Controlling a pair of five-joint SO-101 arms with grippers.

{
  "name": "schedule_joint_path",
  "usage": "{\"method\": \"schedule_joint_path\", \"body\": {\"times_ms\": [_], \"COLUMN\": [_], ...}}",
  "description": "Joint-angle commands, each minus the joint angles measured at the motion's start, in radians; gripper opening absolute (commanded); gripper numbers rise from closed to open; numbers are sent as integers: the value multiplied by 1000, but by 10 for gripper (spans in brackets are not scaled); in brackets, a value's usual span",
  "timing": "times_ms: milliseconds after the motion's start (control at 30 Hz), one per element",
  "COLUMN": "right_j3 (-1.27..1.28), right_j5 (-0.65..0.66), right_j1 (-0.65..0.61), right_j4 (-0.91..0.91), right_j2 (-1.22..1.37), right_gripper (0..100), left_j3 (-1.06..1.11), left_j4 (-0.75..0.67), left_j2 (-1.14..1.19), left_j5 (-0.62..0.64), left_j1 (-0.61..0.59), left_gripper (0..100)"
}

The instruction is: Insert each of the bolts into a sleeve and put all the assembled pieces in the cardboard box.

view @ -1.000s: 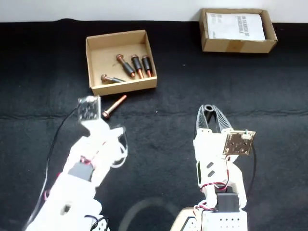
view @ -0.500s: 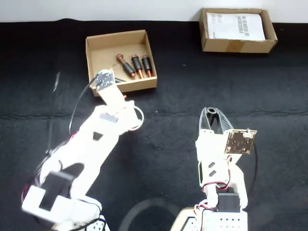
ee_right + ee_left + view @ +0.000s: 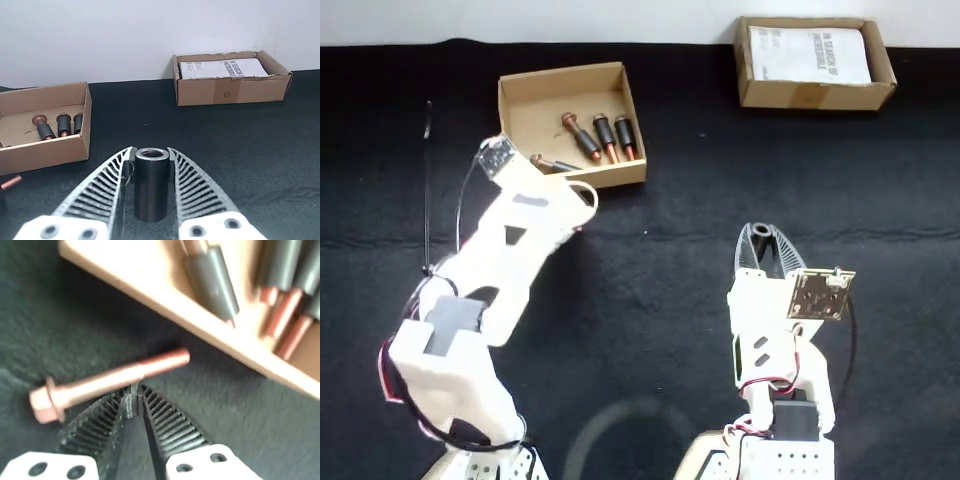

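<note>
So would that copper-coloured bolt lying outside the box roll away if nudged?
Likely yes: the bolt lies flat on its round shank, though the wider head should curve its path. It looks solid metal, so probably stiff and heavy for its size.

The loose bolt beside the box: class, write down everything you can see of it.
The bolt looks like copper-coloured metal: flanged head, smooth shank, threaded tip. It carries no sleeve and lies flat on the black cloth just outside the box wall, apart from it. The shut left claw sits at its shank; contact is unclear.
</note>
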Motion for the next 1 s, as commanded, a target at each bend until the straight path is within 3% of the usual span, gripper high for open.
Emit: {"method": "schedule_joint_path", "body": {"times_ms": [0,300,633,733,900,967], "right_j3": [131,131,131,131,131,131], "right_j5": [-2,-2,-2,-2,-2,-2], "right_j1": [4,4,4,4,4,4], "right_j4": [4,5,53,53,53,53], "right_j2": [-12,-10,-10,-10,-10,-10], "right_gripper": [7,7,7,7,7,7], "left_j3": [-94,-308,-409,-404,-398,-398], "left_j4": [41,46,304,338,359,362], "left_j2": [54,209,116,64,22,22], "left_j5": [11,38,44,46,64,64], "left_j1": [-82,-217,-150,-134,-114,-110], "left_gripper": [9,9,11,77,268,280]}}
